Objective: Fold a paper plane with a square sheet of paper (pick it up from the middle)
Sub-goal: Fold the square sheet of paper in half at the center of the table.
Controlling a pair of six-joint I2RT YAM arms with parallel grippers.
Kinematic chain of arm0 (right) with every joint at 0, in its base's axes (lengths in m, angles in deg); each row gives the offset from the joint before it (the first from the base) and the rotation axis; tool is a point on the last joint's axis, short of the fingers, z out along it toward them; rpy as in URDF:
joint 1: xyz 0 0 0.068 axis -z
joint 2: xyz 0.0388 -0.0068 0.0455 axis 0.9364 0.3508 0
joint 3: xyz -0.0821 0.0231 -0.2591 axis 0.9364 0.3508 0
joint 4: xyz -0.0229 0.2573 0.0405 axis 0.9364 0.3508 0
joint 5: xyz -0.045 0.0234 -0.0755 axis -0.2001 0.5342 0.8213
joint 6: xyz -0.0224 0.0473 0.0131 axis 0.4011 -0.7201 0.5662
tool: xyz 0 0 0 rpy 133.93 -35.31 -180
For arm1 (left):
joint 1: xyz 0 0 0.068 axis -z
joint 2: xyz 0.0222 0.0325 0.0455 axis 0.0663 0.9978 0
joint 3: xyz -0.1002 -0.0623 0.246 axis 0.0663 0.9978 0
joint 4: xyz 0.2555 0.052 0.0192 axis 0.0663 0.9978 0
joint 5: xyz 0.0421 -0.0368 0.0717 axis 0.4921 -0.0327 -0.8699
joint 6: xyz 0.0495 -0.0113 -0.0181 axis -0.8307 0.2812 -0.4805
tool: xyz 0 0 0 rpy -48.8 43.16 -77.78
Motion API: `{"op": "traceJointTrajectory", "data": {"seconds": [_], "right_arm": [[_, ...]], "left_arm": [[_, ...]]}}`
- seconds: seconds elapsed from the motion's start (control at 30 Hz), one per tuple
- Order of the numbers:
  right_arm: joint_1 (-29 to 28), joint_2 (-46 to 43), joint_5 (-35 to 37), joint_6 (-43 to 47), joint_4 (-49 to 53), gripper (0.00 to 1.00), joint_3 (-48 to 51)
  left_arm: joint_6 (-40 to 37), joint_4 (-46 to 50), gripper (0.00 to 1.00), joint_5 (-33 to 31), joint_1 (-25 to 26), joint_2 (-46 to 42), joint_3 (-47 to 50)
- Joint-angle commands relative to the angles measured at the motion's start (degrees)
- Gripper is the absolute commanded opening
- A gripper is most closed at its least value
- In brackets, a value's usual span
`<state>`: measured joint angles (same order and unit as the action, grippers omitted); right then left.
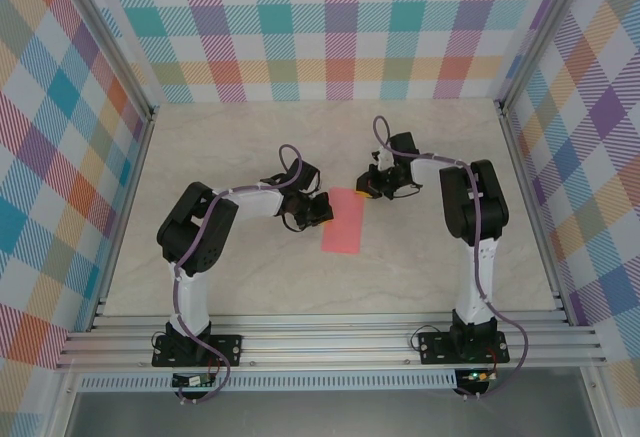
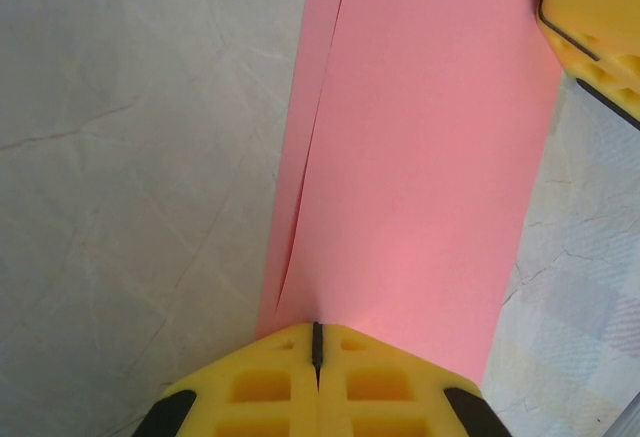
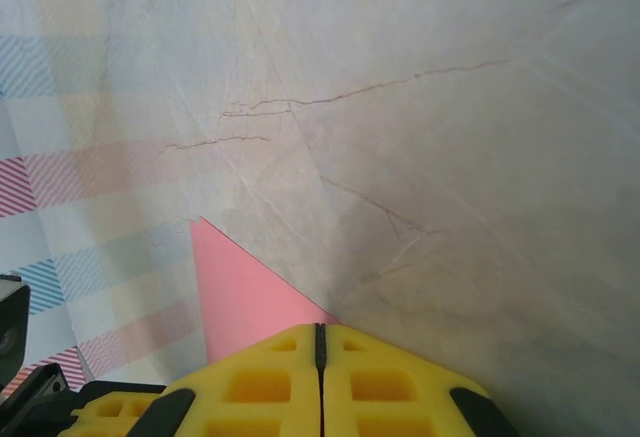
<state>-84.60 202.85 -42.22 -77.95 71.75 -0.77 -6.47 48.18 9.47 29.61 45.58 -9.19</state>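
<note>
The square sheet of paper is showing plain salmon-pink. The bench is showing cream marble with thin brownish veins. The walls are displaying pastel plaid (teal, orange, purple, yellow). The left gripper and right gripper are showing yellow.

Thin, smooth, matt pink paper for the square sheet of paper, 2 layers at one edge. Matt yellow moulded plastic with black inserts on the left gripper and the right gripper. Pale stone-look table, smooth, faintly veined, low sheen. Brushed silvery metal on the frame rails. Black, slightly glossy casing on the left arm and the right arm. Checked printed walls, matt.
</note>
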Motion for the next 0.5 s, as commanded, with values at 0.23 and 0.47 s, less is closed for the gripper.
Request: {"op": "traceJointTrajectory", "data": {"seconds": [0.23, 0.47], "right_arm": [[0.53, -0.36, 2.06, 2.88, 7.7, 0.07, -5.43], [0.8, 0.96, 0.72, 0.55, 4.63, 0.06, -4.95]], "left_arm": [[-1.28, 8.7, 0.0, -1.76, 1.04, 4.39, 2.13], [-1.32, 8.63, 0.0, -1.89, 1.05, 4.14, 2.46]]}}
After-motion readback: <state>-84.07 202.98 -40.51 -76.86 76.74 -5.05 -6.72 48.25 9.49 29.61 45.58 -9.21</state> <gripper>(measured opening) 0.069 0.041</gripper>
